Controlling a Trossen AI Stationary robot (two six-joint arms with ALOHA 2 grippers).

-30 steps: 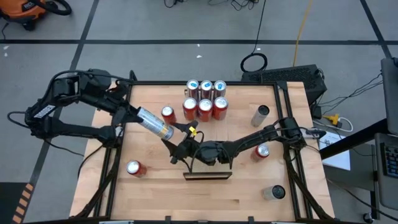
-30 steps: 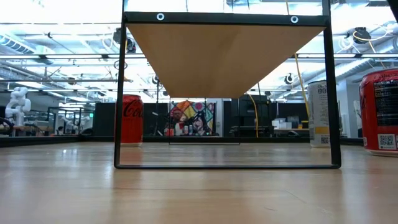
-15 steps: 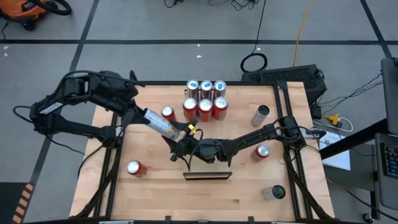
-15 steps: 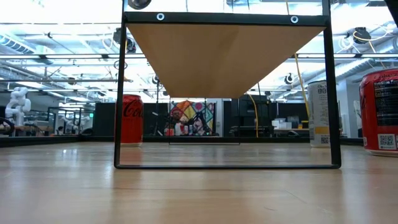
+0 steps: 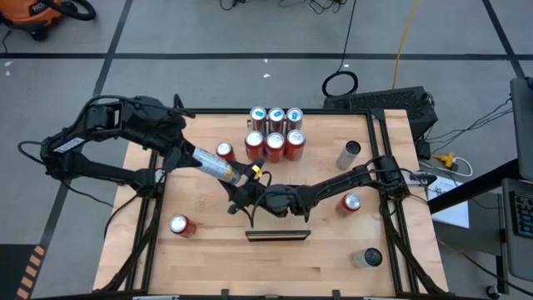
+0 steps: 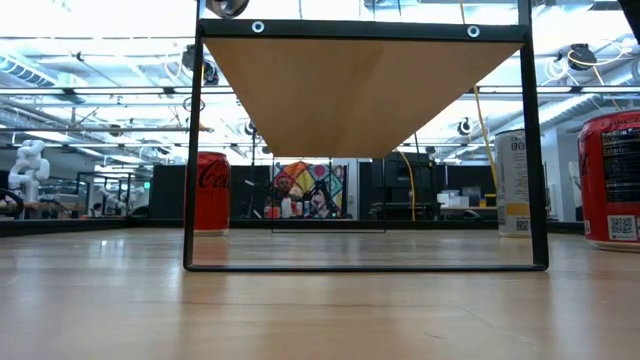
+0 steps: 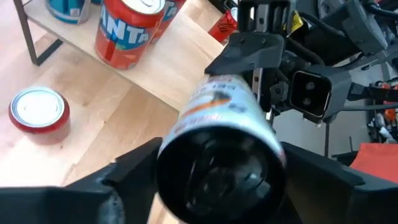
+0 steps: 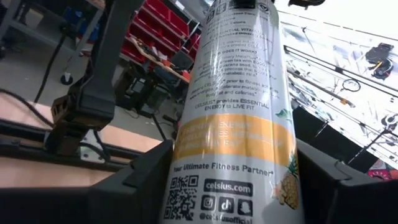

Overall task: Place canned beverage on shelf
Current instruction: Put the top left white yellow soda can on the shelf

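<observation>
Two hands are clamped on one slim can — rigid, slick, dentable — best gripped mid-body.

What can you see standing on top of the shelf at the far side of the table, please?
Six upright cans in two rows of three stand on the shelf. They cover only the far part of its top, so bare wood shows in front of them.

The slim can is glossy printed metal, white with an orange band, and its dark recessed end has a dull sheen. The red cans at twelve o'clock on the table have bright, reflective silver lids. The tabletop is pale, smooth wood with a satin finish, the shelf matt light wood in a thin black metal frame.
</observation>
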